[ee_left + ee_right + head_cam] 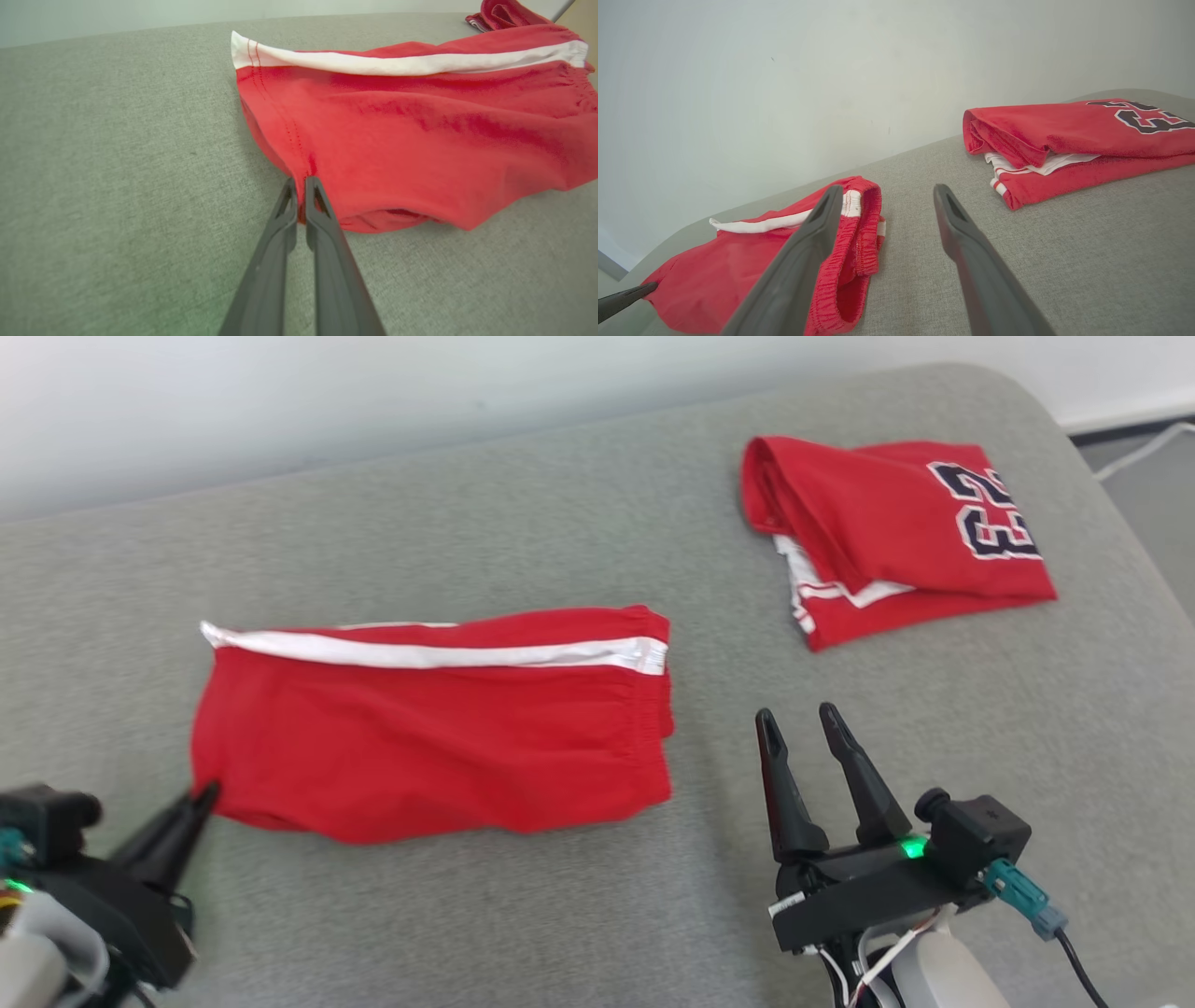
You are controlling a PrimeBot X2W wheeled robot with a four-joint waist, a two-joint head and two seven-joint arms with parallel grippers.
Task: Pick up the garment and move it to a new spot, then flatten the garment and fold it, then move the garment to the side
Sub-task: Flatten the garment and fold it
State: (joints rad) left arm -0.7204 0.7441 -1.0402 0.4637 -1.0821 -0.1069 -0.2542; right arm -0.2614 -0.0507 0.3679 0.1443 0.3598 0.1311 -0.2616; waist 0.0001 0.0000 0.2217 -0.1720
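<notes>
Now your left end effector (301, 186) pinches the hem corner of the red shorts (429, 728), right end effector (808, 721) spread empty: light, limp cloth, expect sagging.

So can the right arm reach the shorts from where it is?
Probably yes. The right tool is open and empty, just beside the waistband end of the shorts, with only bare cushion between them. The folded jersey lies farther back, out of the way.
</notes>
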